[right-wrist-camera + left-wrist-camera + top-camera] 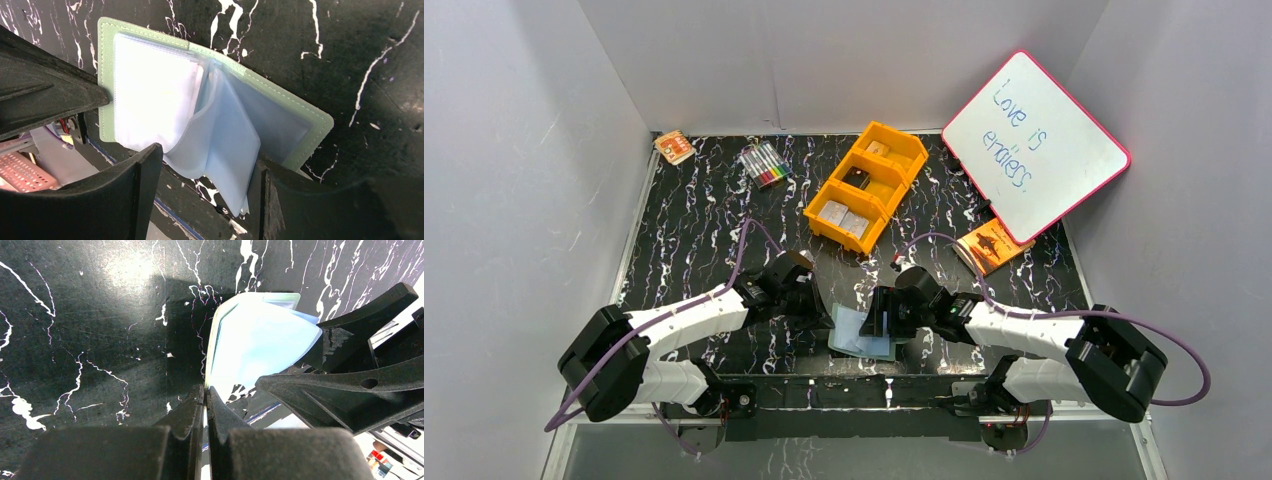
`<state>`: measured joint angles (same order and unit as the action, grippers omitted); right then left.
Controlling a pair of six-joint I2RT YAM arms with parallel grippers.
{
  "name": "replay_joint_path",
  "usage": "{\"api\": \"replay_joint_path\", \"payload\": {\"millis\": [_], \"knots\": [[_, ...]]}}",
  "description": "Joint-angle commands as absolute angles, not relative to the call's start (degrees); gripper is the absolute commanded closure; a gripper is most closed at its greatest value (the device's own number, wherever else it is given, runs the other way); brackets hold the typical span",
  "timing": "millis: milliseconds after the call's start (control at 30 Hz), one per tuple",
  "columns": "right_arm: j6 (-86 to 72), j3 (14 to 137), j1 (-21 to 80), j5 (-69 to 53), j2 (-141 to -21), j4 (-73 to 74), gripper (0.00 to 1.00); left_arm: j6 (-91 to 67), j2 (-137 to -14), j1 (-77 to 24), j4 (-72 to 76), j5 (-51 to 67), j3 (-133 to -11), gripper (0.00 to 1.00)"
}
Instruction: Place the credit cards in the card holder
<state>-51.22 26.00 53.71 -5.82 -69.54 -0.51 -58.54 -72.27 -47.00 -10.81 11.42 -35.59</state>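
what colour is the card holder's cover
Sage green outside, pale blue-grey inside. The card holder shows best in the right wrist view.

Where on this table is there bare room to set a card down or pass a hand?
Bare: the left stretch between markers, tray and left arm; a smaller gap between tray and book. Crowded: near centre, where left gripper and right gripper meet at the card holder.

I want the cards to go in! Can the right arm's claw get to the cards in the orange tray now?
Probably yes. The right claw is open over the card holder, the cards lie uncovered in the orange tray, and nothing stands between them.
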Motion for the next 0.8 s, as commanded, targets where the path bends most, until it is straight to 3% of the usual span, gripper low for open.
{"api": "replay_joint_path", "payload": {"millis": [0,433,567,767], "knots": [[-51.36,27.86,53.93,-3.13,-67.42,3.07,0.32,-58.03,-70.47,-47.14,-12.34,10.54,-35.68,1.00],[-48.17,36.66,53.92,7.74,-57.98,25.69,0.31,-57.89,-70.01,-47.15,-14.51,9.01,-35.70,1.00],[-44.28,37.62,53.95,-1.19,-57.05,16.12,0.33,-58.40,-69.79,-47.13,-14.43,8.48,-34.86,1.00],[-46.55,38.78,54.02,-10.09,-66.34,5.09,0.38,-58.91,-69.99,-47.11,-14.24,7.82,-33.50,1.00]]}}
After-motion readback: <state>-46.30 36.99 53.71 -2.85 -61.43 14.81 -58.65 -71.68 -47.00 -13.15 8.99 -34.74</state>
